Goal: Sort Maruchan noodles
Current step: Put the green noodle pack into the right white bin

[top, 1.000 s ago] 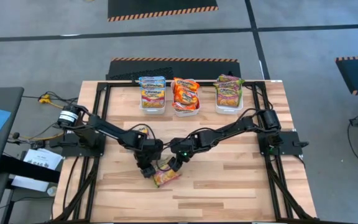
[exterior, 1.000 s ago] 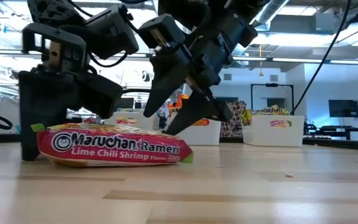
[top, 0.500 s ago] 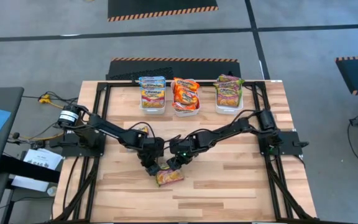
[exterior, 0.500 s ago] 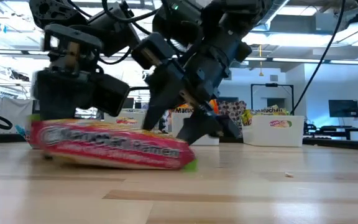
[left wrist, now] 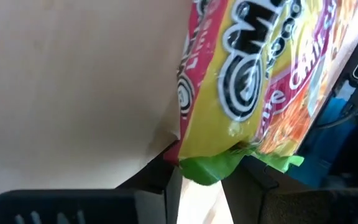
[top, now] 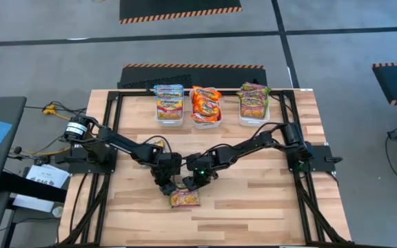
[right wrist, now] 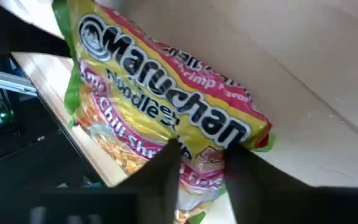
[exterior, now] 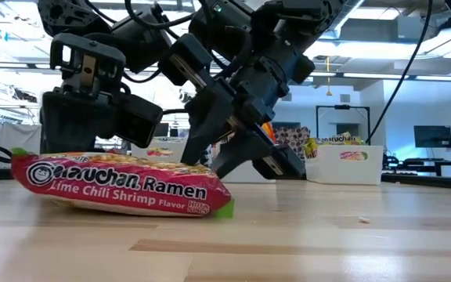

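Both grippers meet over one Maruchan packet (exterior: 120, 185) lying near the table's (top: 253, 207) front middle. Left gripper (top: 165, 186) is part open at its green end. Right gripper (top: 192, 183) straddles the opposite end; I cannot tell if it grips.

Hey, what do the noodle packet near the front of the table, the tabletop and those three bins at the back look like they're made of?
Noodle packet: thin glossy plastic film, going by the highlights, creases and crimped green end.
Tabletop: light wood with a matte finish, showing plank seams and grain, probably butcher block.
Bins: white, smooth walls with rounded rims, likely moulded plastic, though that is only by their look.
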{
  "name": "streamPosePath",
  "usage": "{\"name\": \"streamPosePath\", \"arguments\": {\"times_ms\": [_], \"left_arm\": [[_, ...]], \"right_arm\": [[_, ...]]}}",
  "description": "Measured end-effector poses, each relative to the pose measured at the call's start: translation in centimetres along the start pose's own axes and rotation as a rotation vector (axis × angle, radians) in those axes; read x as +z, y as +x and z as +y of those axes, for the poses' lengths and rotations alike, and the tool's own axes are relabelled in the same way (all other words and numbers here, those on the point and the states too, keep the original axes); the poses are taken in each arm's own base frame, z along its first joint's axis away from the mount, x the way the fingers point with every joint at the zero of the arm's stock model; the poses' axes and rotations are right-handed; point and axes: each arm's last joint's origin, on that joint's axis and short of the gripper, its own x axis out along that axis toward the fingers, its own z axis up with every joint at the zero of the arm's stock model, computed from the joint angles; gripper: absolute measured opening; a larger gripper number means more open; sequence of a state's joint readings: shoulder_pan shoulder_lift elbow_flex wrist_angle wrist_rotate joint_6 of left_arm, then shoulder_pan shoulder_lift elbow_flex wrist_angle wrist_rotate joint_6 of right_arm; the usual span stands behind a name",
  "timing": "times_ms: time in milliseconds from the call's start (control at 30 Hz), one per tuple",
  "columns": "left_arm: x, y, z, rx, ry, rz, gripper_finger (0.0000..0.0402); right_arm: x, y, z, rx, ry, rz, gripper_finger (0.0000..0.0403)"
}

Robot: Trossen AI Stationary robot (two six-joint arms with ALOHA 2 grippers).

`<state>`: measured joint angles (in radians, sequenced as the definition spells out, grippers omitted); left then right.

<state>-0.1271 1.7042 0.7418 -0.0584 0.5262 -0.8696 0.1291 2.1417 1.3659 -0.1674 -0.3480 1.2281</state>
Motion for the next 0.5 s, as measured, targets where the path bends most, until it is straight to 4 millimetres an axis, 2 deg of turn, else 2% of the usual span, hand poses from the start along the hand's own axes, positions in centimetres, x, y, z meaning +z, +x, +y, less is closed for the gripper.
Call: {"name": "streamPosePath", "arguments": {"times_ms": [167, 267, 433, 500], "left_arm": [[0.5, -0.3, 0.3, -0.009, -0.002, -0.006, 0.0095], [0.7, -0.6, 0.5, -0.031, -0.005, 0.008, 0.0095], [0.9, -1.3, 0.3, -0.063, 0.029, 0.017, 0.0095], [1.0, -1.6, 0.2, -0.072, 0.039, 0.008, 0.0095]], "right_arm": [[0.0, 0.0, 0.2, 0.013, -0.015, 0.007, 0.0058], [0.0, 0.0, 0.2, 0.022, -0.045, 0.017, 0.0016], [-0.2, -0.8, 0.5, 0.011, -0.079, 0.01, 0.001], [-0.4, -1.7, 0.6, -0.026, -0.096, -0.004, 0.0008]]}}
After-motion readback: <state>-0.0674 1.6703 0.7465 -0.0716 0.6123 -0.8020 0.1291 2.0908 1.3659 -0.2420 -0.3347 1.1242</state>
